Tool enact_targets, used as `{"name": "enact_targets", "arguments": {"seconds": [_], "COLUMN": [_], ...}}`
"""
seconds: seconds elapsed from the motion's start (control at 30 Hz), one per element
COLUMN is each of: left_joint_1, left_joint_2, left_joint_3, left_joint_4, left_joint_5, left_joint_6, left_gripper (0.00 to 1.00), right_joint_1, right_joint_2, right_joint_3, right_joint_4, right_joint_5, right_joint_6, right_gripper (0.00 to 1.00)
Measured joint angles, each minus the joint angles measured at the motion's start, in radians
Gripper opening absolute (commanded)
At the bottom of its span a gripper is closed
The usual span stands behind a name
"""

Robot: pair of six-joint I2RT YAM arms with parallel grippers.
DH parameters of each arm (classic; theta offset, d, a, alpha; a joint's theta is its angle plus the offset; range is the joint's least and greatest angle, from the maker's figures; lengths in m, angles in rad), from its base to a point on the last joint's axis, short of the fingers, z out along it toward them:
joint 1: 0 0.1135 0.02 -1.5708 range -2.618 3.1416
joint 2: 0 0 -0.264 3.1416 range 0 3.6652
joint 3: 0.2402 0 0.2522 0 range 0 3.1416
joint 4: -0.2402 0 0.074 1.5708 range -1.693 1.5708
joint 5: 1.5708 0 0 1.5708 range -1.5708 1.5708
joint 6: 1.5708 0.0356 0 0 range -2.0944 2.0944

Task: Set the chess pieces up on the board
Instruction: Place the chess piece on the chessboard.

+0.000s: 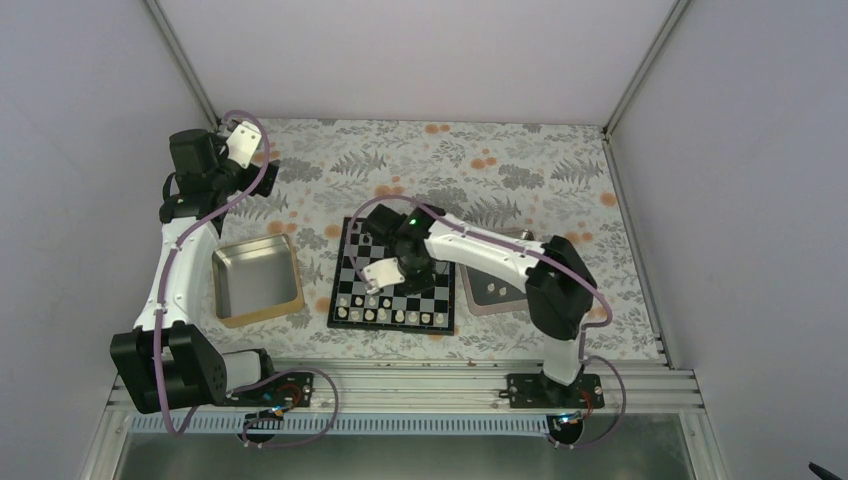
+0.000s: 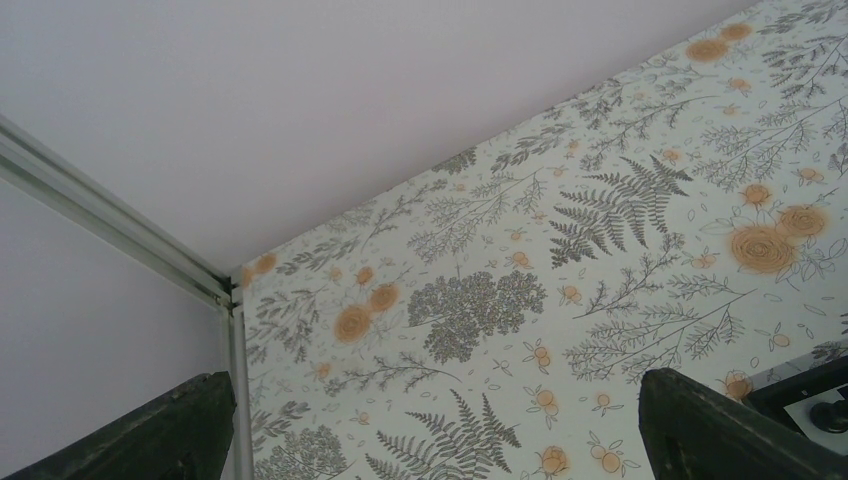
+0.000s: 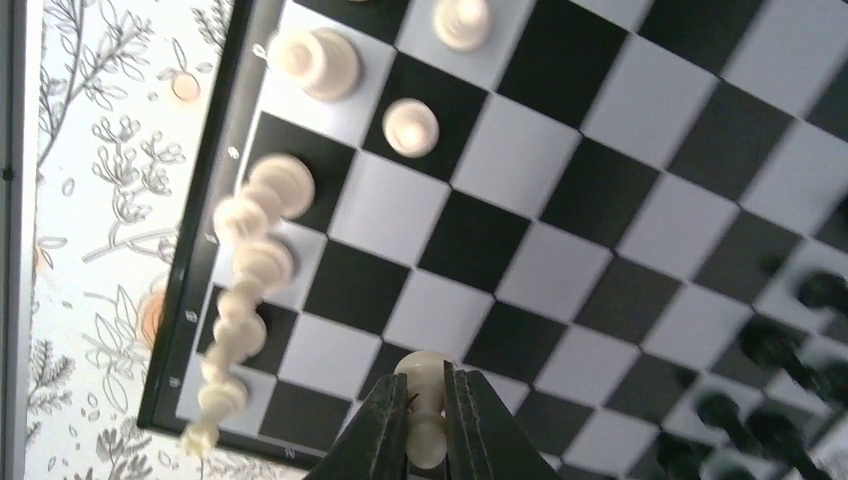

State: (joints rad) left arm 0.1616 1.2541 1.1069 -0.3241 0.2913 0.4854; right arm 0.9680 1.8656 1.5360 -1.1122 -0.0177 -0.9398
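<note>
I'm looking down on the fern-and-flower patterned tabletop point(image 1: 500, 160), walled in by pale panels. My left arm point(image 1: 175, 270) is folded back toward the far left corner. Its wrist camera sees only cloth, wall and a corner of the board, and the left gripper point(image 2: 432, 405) is spread wide with nothing between the fingers. My right arm point(image 1: 490, 255) reaches leftward across the middle of the tabletop and ends over the board.

A square metal tray point(image 1: 222, 290) sits left of the board. A second tray point(image 1: 492, 293) lies just right of the board, mostly hidden under the right arm.

The board point(image 1: 352, 262) lies in the centre of the tabletop, between the two trays. The chess pieces point(image 1: 385, 315) already placed line its near edge, with a few more one rank in. In the right wrist view they run along the board's left rim, some of them blurred. The black pieces point(image 3: 770, 345) crowd the opposite end.

The right gripper point(image 3: 427, 435) is clenched on a cream piece point(image 3: 425, 368), held upright between the fingers over the board, beyond the second rank from the white back row. I cannot tell whether its base touches the board.
</note>
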Motion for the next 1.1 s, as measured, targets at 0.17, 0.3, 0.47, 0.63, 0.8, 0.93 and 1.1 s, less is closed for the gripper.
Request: {"name": "enact_targets", "arguments": {"seconds": [0.17,0.3,0.47,0.63,0.8,0.93,1.1], "left_joint_1": [0.0,0.0,0.0,0.0,0.0,0.0,0.0], "left_joint_2": [0.0,0.0,0.0,0.0,0.0,0.0,0.0], "left_joint_3": [0.0,0.0,0.0,0.0,0.0,0.0,0.0], "left_joint_4": [0.0,0.0,0.0,0.0,0.0,0.0,0.0], "left_joint_5": [0.002,0.002,0.002,0.002,0.002,0.002,0.002], "left_joint_6": [0.0,0.0,0.0,0.0,0.0,0.0,0.0], "left_gripper": [1.0,1.0,1.0,1.0,1.0,1.0,1.0], "right_joint_1": [0.042,0.053,0.053,0.053,0.053,0.053,0.053], "right_joint_2": [0.054,0.077,0.107,0.113,0.126,0.136,0.143], "right_joint_3": [0.0,0.0,0.0,0.0,0.0,0.0,0.0], "right_joint_4": [0.022,0.042,0.06,0.067,0.068,0.068,0.068], "right_joint_5": [-0.034,-0.053,-0.062,-0.078,-0.085,-0.095,-0.103], "right_joint_6": [-0.003,-0.012,-0.022,-0.028,-0.029,-0.033,-0.036], "right_gripper": [0.1,0.1,0.1,0.11,0.11,0.12,0.12]}}
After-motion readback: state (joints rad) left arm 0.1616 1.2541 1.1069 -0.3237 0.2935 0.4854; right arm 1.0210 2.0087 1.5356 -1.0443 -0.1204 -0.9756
